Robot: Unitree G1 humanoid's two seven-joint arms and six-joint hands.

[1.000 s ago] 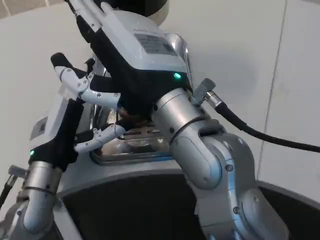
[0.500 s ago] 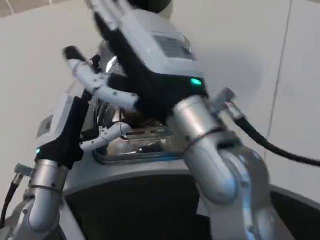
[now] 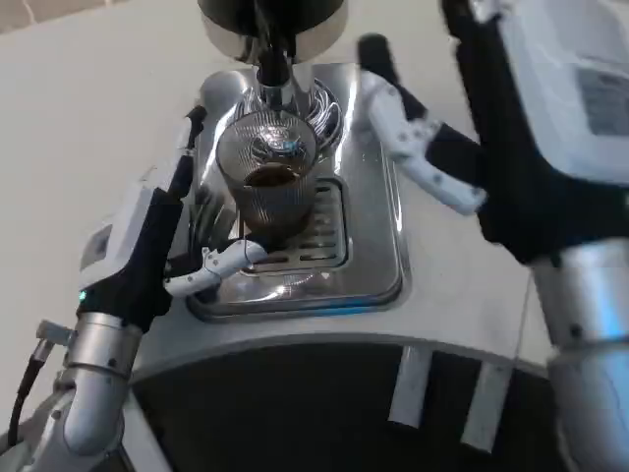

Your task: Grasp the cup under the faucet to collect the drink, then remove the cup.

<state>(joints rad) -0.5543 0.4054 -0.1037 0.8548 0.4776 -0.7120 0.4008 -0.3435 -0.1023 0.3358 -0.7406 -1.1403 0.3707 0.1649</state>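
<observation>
A clear ribbed glass cup (image 3: 273, 197) stands on the slotted metal drip tray (image 3: 324, 258) of a silver drinks machine, directly beneath the dark faucet (image 3: 271, 59), with brown liquid showing inside the glass. The robot's left hand (image 3: 167, 231) reaches in from the tray's left edge, one white finger (image 3: 221, 265) lying by the cup's base; whether it grips the glass cannot be told. The right hand (image 3: 521, 128) hangs to the right of the machine, well apart from the cup, fingers spread and holding nothing. Grey labels on the backs of both hands carry print too blurred to read. The machine sits on a white bench (image 3: 88, 118).
</observation>
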